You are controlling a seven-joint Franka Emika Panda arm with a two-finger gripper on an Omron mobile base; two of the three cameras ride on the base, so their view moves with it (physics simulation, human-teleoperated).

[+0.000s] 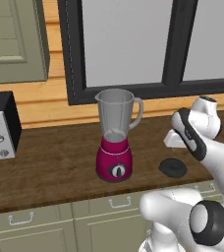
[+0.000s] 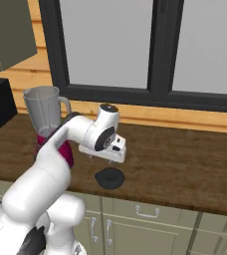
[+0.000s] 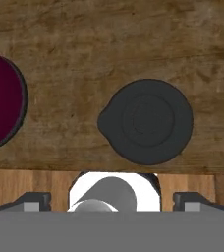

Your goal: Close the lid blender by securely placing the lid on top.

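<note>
From my station I see the lid (image 3: 146,121) lying flat on the dark wooden counter (image 1: 50,162), close to its near edge and to the right of the blender (image 1: 115,135). The two are apart, with a strip of bare wood between the lid and the blender's magenta base. The blender jar stands upright and its mouth is uncovered.

My gripper (image 3: 111,199) hangs above the lid, pointing straight down at the counter. In the right base view the white hand sits over the black disc (image 2: 109,178) with clear air between them, so nothing touches. In the hand view the lid lies just ahead of the finger tips (image 3: 33,200) and a little to the right of the midline between them; its small spout tab points towards the blender base (image 3: 3,101).

The two finger tips stand wide apart at the bottom corners of the hand view, so the pincer is fully spread and holds nothing.

A black-and-silver appliance (image 1: 1,125) with knobs sits at the far left of the counter, well apart from the blender.
</note>
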